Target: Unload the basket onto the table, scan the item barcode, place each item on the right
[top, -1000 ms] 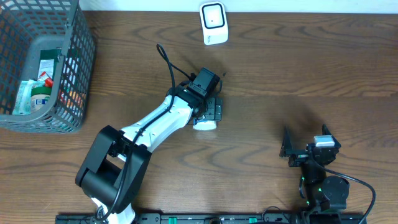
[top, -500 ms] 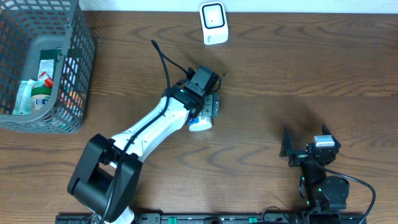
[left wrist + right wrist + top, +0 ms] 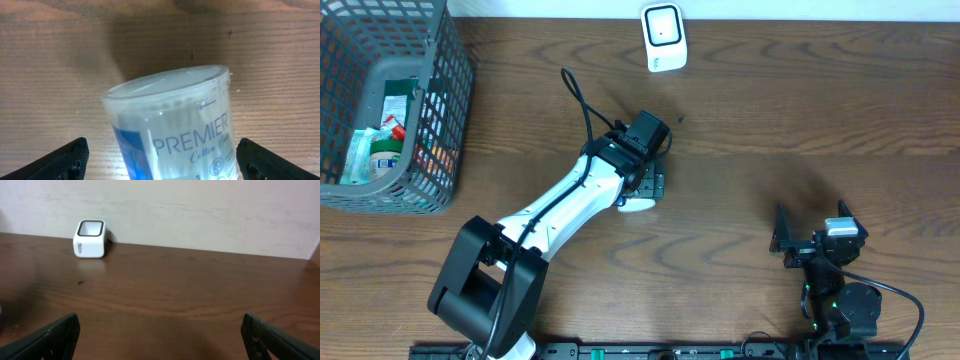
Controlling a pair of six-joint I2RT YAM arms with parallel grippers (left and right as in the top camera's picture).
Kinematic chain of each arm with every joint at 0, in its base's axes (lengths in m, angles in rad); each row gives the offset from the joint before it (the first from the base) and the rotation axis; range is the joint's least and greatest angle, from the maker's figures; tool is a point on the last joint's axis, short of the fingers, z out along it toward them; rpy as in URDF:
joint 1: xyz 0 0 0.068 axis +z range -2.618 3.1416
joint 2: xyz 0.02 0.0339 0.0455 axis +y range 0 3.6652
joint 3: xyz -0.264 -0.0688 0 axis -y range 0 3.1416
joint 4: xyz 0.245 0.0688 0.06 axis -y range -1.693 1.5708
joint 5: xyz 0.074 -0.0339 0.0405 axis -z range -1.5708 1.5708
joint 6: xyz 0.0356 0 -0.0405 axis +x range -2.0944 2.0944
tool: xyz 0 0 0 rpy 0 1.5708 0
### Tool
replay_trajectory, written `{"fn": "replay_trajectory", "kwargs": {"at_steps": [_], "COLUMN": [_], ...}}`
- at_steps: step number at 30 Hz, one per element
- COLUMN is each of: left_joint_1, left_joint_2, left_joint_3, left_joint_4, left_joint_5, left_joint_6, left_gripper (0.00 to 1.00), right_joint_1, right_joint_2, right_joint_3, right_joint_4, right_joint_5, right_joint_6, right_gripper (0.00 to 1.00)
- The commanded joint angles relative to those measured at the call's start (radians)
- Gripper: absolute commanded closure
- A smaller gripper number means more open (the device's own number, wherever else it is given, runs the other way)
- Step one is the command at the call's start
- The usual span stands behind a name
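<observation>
At 5 o'clock the right gripper [image 3: 812, 232] rests open and empty. In the middle, the left gripper [image 3: 162, 152] stands wide open astride the tub [image 3: 175, 120], not clamping it. The tub looks light, thin-walled and slippery, so a mid-body hold seems safest. The scanner [image 3: 663, 37] sits at 12 o'clock.

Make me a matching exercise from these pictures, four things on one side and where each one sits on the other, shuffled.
Things:
1. scanner
2. basket
3. cotton swab tub
4. right gripper

Places:
A. between the open fingers of the left gripper
B. far edge of the table, by the wall
C. far left corner of the table
D. near edge, on the right

Pairs: 1-B, 2-C, 3-A, 4-D
</observation>
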Motion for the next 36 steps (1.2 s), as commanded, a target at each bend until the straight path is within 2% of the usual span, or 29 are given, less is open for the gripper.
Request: {"fn": "replay_trajectory", "kwargs": {"at_steps": [1,15,36], "left_joint_1": [-0.002,-0.002,0.006], "left_joint_2": [-0.012,0.005,-0.036], "left_joint_3": [0.017,0.004,0.033], "left_joint_4": [-0.01,-0.007,-0.007], "left_joint_5": [-0.015,-0.016,-0.016], "left_joint_6": [-0.03,-0.053,-0.053], "left_gripper": [0.05,0.07,0.05], "right_joint_1": [0.006,0.006,0.006], "right_joint_2": [-0.005,-0.005,-0.005], "right_joint_3": [-0.001,-0.001,-0.001], "right_joint_4": [-0.003,-0.003,-0.003], "right_joint_5": [0.002,0.002,0.002], "right_joint_6": [0.012,0.012,0.012], "right_gripper": [0.01,0.01,0.01]}}
